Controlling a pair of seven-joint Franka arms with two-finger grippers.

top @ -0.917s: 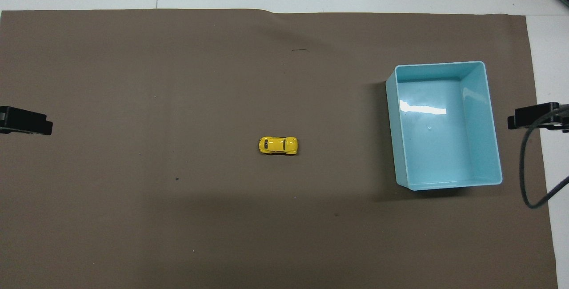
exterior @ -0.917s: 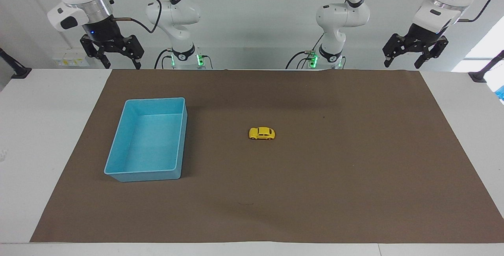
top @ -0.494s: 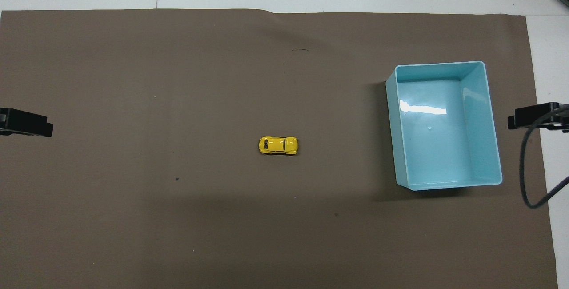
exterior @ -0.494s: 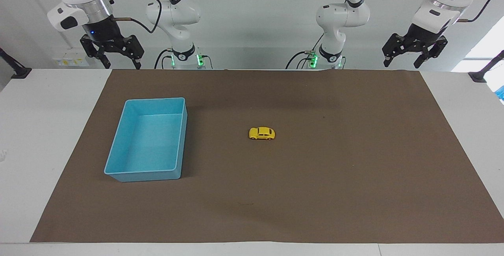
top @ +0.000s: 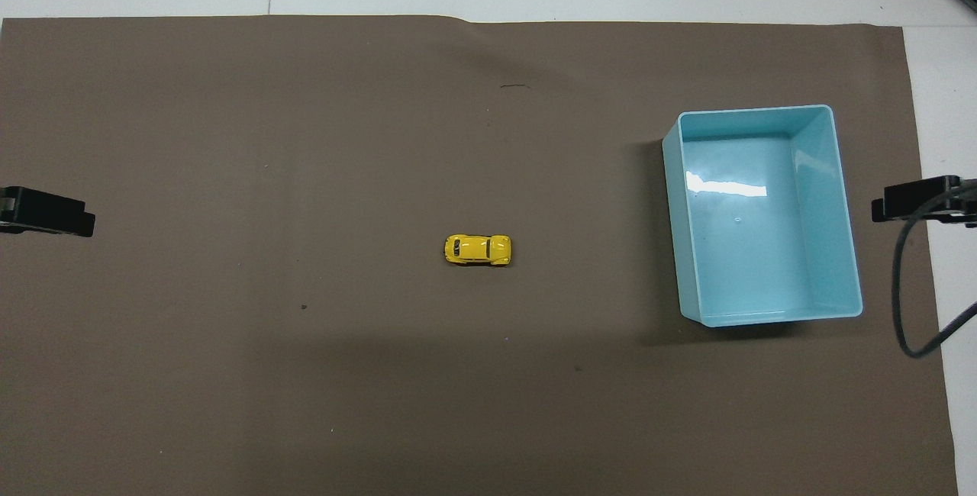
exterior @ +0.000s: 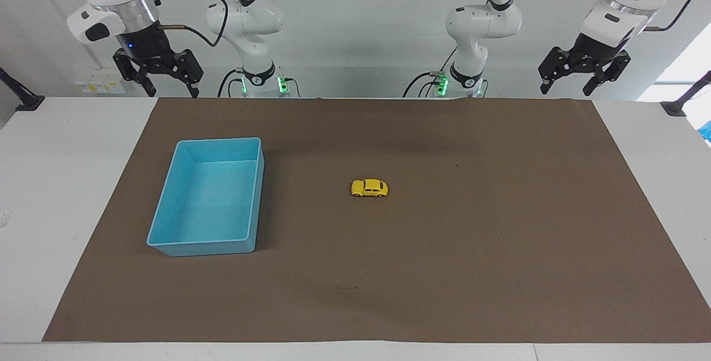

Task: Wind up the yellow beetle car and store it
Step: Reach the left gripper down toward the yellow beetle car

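The yellow beetle car (exterior: 369,188) stands on its wheels in the middle of the brown mat; it also shows in the overhead view (top: 477,249). A light blue bin (exterior: 166,202) stands empty toward the right arm's end of the table, also in the overhead view (top: 839,198). My left gripper (exterior: 581,80) is open and empty, raised by the middle of the mat's edge at the left arm's end. My right gripper (exterior: 164,83) is open and empty, raised by the middle of the mat's edge at the right arm's end. Only a black tip of each shows in the overhead view.
The brown mat (exterior: 500,227) covers most of the white table (exterior: 55,172). A black cable (top: 908,282) hangs beside the bin at the right arm's end.
My left gripper has shifted slightly toward the mat's middle. The car, the bin and the right gripper have not moved.
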